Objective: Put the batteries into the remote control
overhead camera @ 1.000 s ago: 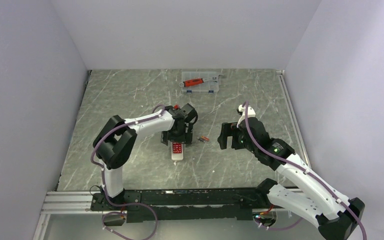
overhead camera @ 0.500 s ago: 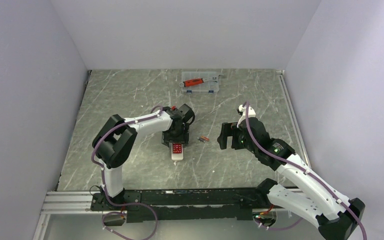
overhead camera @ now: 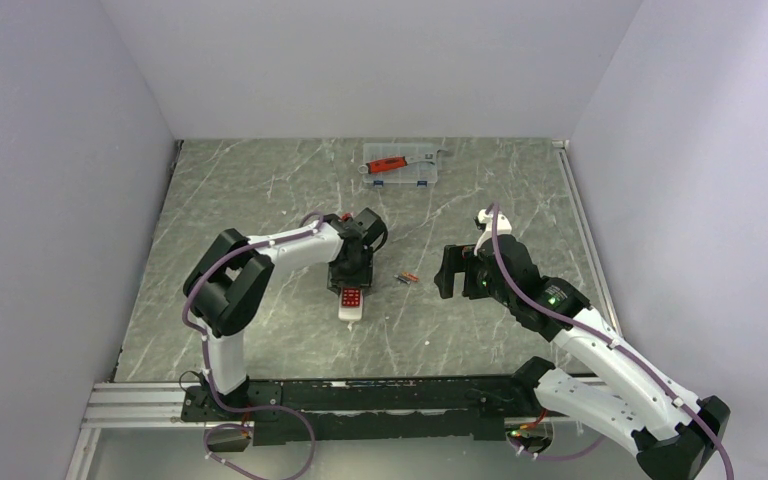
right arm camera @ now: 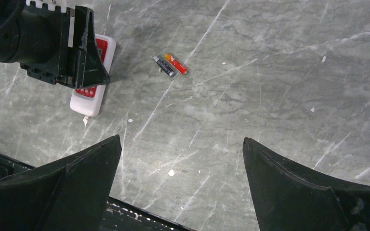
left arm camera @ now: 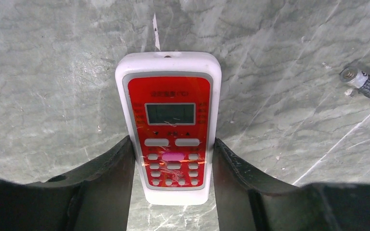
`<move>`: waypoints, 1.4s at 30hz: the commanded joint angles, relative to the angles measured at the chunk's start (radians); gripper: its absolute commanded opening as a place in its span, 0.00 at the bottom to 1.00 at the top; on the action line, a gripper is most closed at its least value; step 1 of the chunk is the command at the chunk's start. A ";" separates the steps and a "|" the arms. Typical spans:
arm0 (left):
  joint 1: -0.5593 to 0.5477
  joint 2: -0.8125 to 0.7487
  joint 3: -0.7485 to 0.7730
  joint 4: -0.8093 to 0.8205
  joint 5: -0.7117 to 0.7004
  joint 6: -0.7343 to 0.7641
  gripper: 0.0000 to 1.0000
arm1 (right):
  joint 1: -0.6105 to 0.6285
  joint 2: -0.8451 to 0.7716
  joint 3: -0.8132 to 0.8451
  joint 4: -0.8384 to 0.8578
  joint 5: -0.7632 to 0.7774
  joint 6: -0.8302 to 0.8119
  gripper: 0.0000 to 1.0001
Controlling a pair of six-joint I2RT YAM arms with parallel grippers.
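Snugly around remote control (left arm camera: 168, 91) (left gripper (left arm camera: 173, 150))

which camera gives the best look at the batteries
Right wrist: both batteries lie side by side on the table, whole and unblocked, with their dark and red-orange parts clear. Top external shows them only as a tiny speck. Left wrist, filled by the remote control, catches just parts of both batteries at its right edge.

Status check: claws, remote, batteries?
Left claw shut on remote, red face up on table. Right claw open, empty, above table. Both batteries loose beside remote, not loaded. Nothing blocking them.
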 commanded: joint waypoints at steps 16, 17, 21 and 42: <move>0.019 -0.294 -0.156 0.200 0.156 -0.066 0.00 | 0.003 -0.016 0.003 0.037 -0.106 0.052 0.98; 0.019 -0.323 -0.174 0.222 0.168 -0.074 0.00 | 0.003 -0.019 0.003 0.045 -0.128 0.062 0.97; 0.022 -0.411 -0.221 0.284 0.202 -0.107 0.00 | 0.003 -0.039 -0.026 0.112 -0.241 0.112 0.95; 0.029 -0.650 -0.417 0.524 0.319 -0.398 0.00 | 0.118 0.029 -0.069 0.343 -0.331 0.246 0.76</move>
